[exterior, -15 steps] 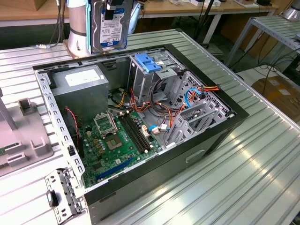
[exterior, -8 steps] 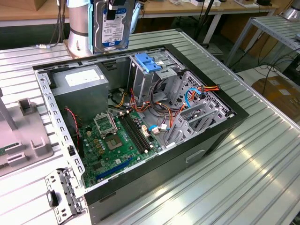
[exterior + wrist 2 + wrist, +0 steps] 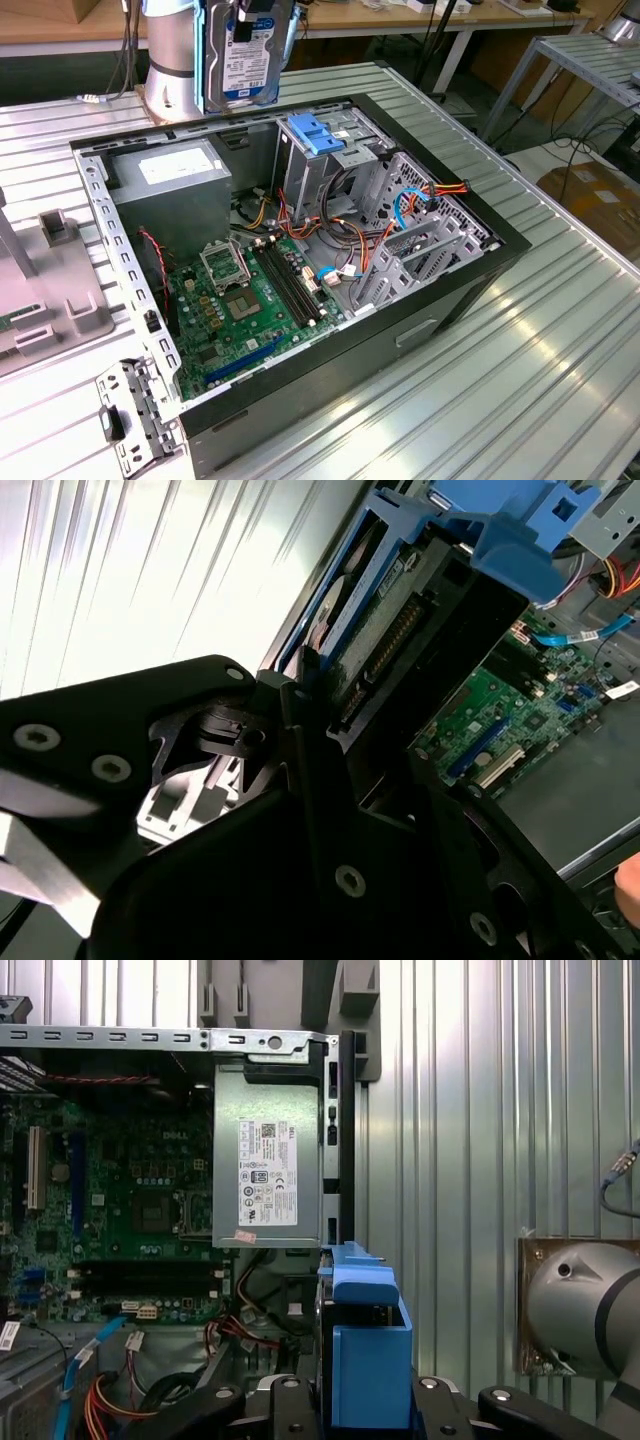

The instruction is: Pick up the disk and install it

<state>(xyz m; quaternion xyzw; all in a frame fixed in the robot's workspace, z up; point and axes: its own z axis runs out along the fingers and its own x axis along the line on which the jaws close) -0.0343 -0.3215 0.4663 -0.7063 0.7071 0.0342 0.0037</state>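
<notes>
An open computer case lies on its side on a ribbed metal table. Inside it, a grey power supply sits beside an upright drive cage with a blue latch. A green motherboard and tangled red and orange cables lie nearby. The disk hangs on edge in the air above the case's far rim, over the gap between power supply and cage. It is silver, with a white-and-blue label and blue side rails. The gripper is clamped on the disk, its black fingers pressing on either side.
</notes>
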